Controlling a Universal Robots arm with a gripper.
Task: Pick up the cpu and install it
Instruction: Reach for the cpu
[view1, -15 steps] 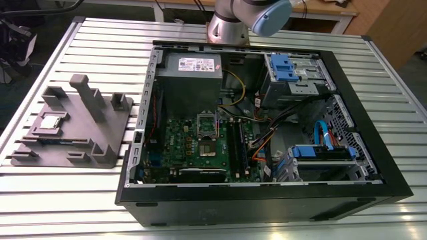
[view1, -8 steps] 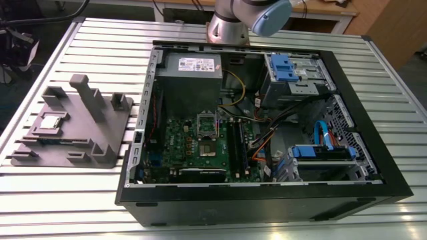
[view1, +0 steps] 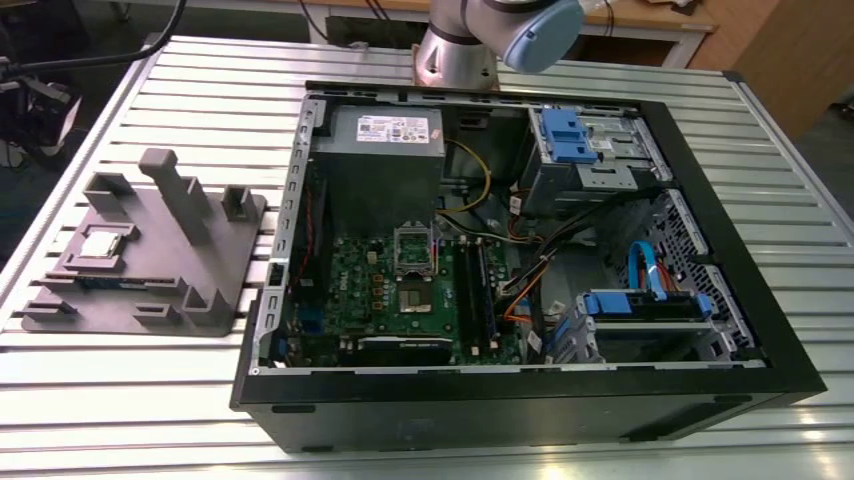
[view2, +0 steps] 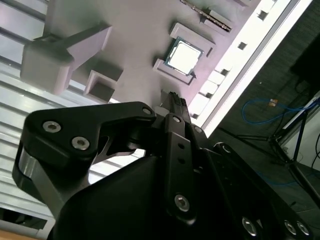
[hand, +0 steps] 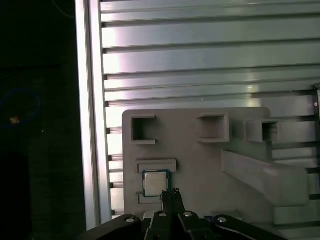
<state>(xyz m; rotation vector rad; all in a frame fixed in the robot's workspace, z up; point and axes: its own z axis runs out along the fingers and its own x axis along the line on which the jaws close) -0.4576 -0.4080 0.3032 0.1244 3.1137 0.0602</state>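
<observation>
Currently the cpu (hand: 155, 183) lies flat, metal top up, in the grey holder (hand: 200, 167); jaws pressed together, empty.

Counted:
- One cpu (view1: 104, 243).
- One grey holder plate (view1: 214, 275).
- One computer case (view1: 534, 405).
- Within case: one grey power supply box (view1: 380, 155), one green circuit board (view1: 380, 300).
- Also within case, two blue brackets: first bracket (view1: 567, 130), second bracket (view1: 643, 304).
- One robot arm (view1: 501, 35).
- One gripper (hand: 170, 192).
- One slatted metal table (view1: 174, 80).
</observation>
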